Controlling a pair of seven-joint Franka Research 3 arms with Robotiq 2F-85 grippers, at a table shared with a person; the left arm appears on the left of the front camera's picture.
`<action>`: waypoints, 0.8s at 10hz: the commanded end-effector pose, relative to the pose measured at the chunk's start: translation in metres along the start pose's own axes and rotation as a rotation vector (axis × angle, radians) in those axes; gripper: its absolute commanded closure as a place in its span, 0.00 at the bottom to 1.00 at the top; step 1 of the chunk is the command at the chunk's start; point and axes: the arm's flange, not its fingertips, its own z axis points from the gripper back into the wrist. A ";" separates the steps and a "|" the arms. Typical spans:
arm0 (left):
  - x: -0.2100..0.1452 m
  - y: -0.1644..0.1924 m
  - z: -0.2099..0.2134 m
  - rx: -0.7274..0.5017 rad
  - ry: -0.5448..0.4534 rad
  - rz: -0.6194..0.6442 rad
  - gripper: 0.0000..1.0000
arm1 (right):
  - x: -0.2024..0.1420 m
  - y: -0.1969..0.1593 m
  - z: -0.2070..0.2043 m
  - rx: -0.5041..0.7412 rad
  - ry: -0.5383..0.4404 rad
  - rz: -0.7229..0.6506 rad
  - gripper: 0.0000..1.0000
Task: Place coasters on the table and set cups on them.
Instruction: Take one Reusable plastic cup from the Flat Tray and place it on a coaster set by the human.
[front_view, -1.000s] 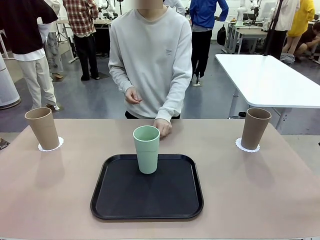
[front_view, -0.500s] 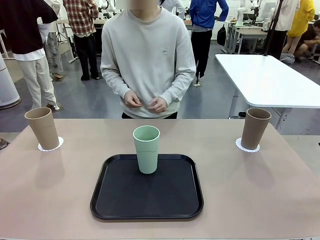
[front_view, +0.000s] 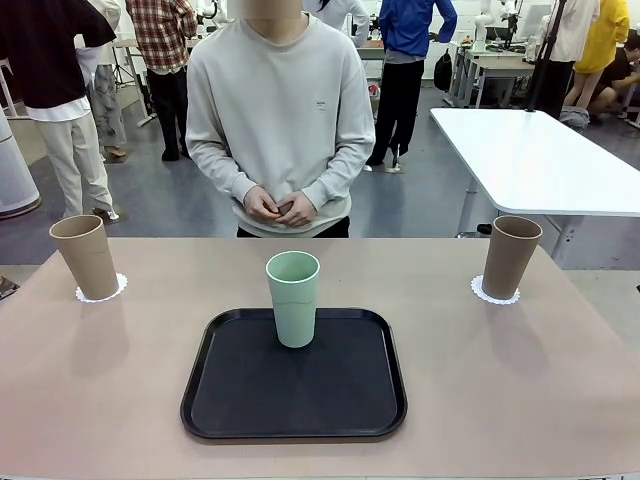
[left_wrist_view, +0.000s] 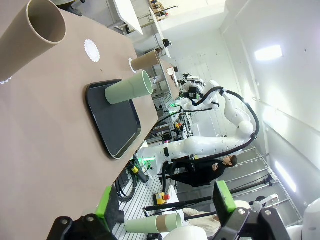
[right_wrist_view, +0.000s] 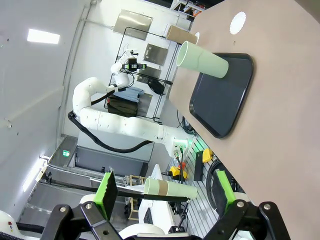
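Two tan cups stand on coasters at the table's (front_view: 560, 400) far corners: the left cup (front_view: 85, 257) on a coaster (front_view: 104, 291), the right cup (front_view: 511, 257) on a coaster (front_view: 494, 293). The mint cup (front_view: 293, 298) stands upright on the black tray (front_view: 240, 400). A bare coaster (left_wrist_view: 92, 50) (right_wrist_view: 238, 22) lies on the table beyond the tray. My left gripper (left_wrist_view: 165, 205) hangs open off the table, fingers wide apart and nothing between them. So does my right gripper (right_wrist_view: 165, 192).
The person stands at the far edge with hands (front_view: 280, 208) clasped in front of the body, off the table. A white table (front_view: 540, 150) stands behind at the right. Other people walk in the background.
The person's hand has left the table behind the mint cup and joined the other hand at the waist; the person has straightened and shifted slightly left. Cups and tray have not moved.
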 end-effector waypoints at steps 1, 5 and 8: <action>0.000 -0.002 0.001 -0.006 -0.002 -0.006 0.00 | -0.002 -0.002 -0.001 0.011 -0.001 0.001 0.00; 0.000 -0.002 0.001 -0.006 -0.002 -0.006 0.00 | -0.002 -0.002 -0.001 0.011 -0.001 0.001 0.00; 0.000 -0.002 0.001 -0.006 -0.002 -0.006 0.00 | -0.002 -0.002 -0.001 0.011 -0.001 0.001 0.00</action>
